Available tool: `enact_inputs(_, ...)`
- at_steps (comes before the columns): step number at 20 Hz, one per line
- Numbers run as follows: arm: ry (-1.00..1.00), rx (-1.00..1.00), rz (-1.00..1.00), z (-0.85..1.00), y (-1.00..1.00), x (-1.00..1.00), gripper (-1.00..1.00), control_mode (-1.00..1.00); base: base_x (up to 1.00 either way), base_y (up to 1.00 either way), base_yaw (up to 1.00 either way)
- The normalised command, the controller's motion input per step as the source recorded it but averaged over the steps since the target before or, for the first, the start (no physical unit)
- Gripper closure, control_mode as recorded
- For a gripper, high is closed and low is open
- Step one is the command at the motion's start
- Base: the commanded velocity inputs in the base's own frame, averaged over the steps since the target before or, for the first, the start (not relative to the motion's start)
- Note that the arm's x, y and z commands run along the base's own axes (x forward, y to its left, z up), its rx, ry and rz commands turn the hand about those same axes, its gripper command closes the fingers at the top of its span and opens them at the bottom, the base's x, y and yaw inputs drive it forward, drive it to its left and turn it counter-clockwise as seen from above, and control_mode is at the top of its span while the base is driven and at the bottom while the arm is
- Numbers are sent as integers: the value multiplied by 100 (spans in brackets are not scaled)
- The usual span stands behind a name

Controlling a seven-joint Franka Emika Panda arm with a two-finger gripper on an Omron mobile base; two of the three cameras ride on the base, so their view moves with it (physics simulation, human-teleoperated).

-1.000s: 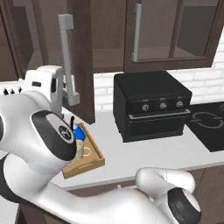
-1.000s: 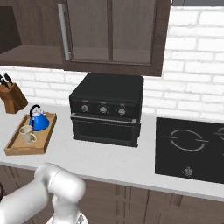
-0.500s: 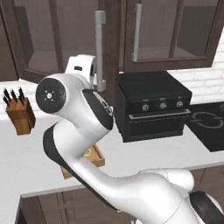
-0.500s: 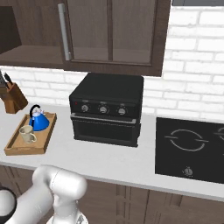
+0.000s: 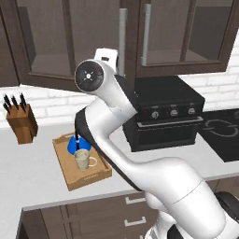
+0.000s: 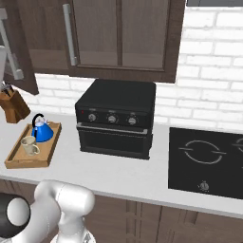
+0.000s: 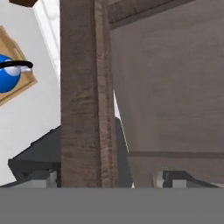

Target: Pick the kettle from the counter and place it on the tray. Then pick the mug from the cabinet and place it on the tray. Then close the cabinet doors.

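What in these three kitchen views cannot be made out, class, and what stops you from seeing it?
- Gripper: left base view, hidden behind the arm's own joints; open or shut unknown.
- Kettle: left base view, partly behind the mug; hand view, cut by the edge.
- Knife block: right base view, top covered by the open cabinet door.

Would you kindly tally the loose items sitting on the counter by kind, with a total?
Kettle: 1
Mug: 1
Tray: 1
Knife block: 1
Countertop oven: 1
Total: 5
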Motion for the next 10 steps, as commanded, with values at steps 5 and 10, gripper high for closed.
enact_inputs(5, 10, 2, 0, 0, -31, 94, -100, -100, 0, 0, 0)
enact_inputs(10, 12, 0, 0, -1, -20, 87, -100, -100, 0, 0, 0)
